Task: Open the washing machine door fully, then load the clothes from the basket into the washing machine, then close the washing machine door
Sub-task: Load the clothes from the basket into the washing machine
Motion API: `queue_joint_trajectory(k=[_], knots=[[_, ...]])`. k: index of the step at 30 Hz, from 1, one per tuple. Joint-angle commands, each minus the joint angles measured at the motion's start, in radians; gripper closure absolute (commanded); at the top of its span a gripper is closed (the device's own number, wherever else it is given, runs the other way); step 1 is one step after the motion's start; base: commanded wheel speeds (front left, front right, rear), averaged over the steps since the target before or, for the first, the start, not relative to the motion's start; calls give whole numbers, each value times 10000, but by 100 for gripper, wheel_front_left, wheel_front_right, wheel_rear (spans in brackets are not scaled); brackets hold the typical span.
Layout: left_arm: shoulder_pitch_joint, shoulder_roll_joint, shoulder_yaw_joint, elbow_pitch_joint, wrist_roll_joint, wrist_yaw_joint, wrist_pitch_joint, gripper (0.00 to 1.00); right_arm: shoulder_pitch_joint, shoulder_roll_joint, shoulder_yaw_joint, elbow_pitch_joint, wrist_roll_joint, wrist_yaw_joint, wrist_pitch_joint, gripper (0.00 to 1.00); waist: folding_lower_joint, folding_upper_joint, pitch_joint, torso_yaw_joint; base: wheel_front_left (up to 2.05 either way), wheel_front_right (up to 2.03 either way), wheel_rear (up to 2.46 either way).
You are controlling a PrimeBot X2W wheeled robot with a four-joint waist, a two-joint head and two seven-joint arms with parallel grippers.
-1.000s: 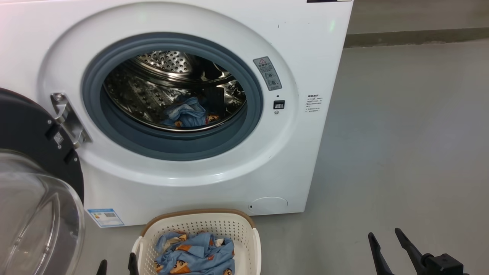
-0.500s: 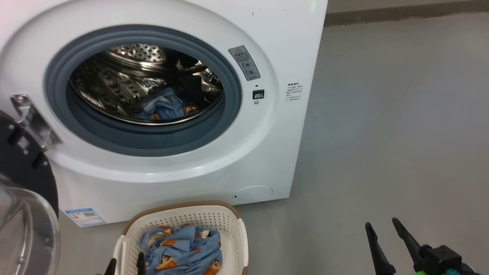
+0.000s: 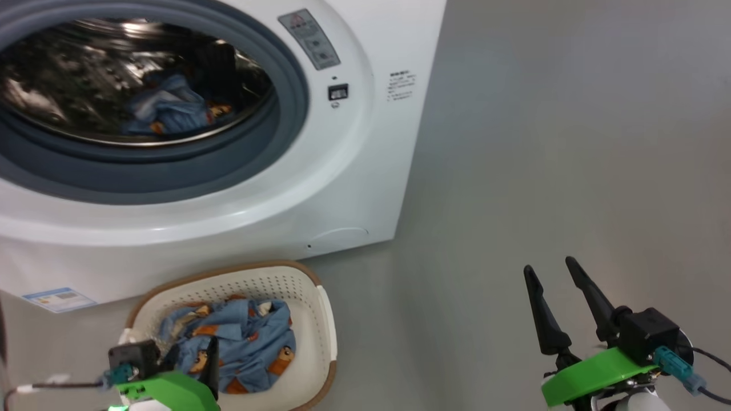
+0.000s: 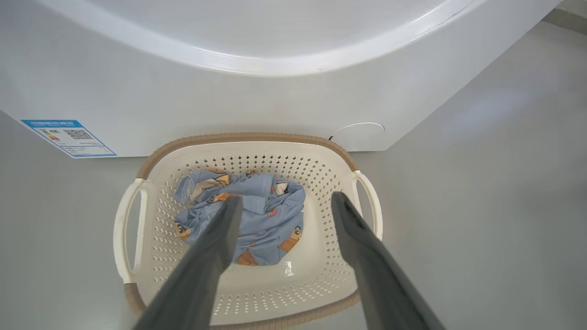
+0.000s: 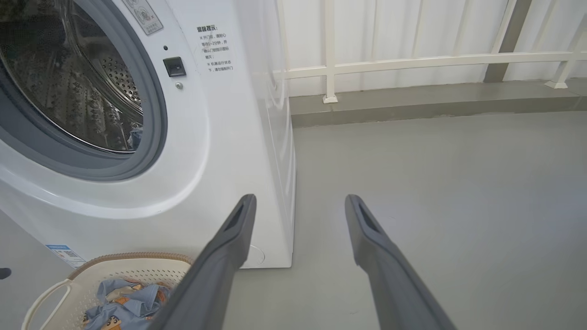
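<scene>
We see the washing machine (image 3: 354, 171) at 10 o'clock in head view, w/ a blue garment (image 3: 165, 108) inside it. The basket (image 3: 322, 319) sits on the floor (image 3: 542, 142) at 7 o'clock, just in front of the machine, clothes (image 4: 257, 220) piled in it. Left gripper (image 4: 286, 198) hangs above the basket, fingers apart, holding nothing. Right gripper (image 3: 549, 264) at 4 o'clock, over bare floor, fingers apart too, empty.
</scene>
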Motion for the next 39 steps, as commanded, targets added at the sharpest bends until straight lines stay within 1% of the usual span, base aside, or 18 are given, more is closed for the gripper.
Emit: queue_joint_trajectory(k=[1, 6, 9, 10, 12, 13, 17, 22, 26, 29, 35, 39], knots=[[-510, 301, 265, 173, -2, -57, 160, 0, -352, 24, 221, -279, -109, 16, -48, 0, 0, 0, 863, -763, 0, 0, 0], [-1348, 496, 275, 1307, 21, -71, 371, 0, -756, 68, 187, -336, -74, 16, -48, 0, 0, 0, 1592, -1150, 0, 0, 0], [-1880, 676, 146, 1932, 190, -172, 334, 0, -1015, 78, 304, -401, 125, 16, -48, 0, 0, 0, 2079, -1345, 0, 0, 0], [-1880, 676, 146, 1932, 190, -172, 334, 0, -1015, 78, 304, -401, 125, 16, -48, 0, 0, 0, 2079, -1345, 0, 0, 0], [-2207, 867, -36, 2367, 426, -225, 344, 0, -1207, 79, 410, -431, 292, 16, -48, 0, 0, 0, 2403, -1485, 0, 0, 0], [-2519, 1004, -144, 2817, 532, -312, 421, 0, -1409, 80, 507, -462, 433, 16, -48, 0, 0, 0, 2715, -1624, 0, 0, 0], [-3138, 1316, -428, 3556, 863, -423, 463, 0, -1767, 81, 647, -495, 647, 16, -48, 0, 0, 0, 3252, -1834, 0, 0, 0], [-3816, 1625, -712, 4408, 1185, -522, 359, 0, -2122, 82, 761, -548, 852, 16, -48, 0, 0, 0, 3805, -2015, 0, 0, 0], [-4294, 1807, -756, 5051, 1253, -495, 301, 0, -2363, 82, 858, -606, 976, 16, -48, 0, 0, 0, 4261, -2178, 0, 0, 0], [-4631, 1870, -578, 5477, 1075, -443, 191, 0, -2473, 83, 878, -620, 1046, 16, -48, 0, 0, 0, 4571, -2247, 0, 0, 0], [-5239, 2084, -643, 6049, 1125, -464, -70, 0, -2683, 83, 1026, -417, 1130, 16, -48, 0, 0, 0, 5133, -2257, 0, 0, 0], [-5570, 2127, -568, 6355, 1010, -452, -245, 0, -2866, 83, 1107, -219, 1148, 16, -48, 0, 0, 0, 5358, -2219, 0, 0, 0]])
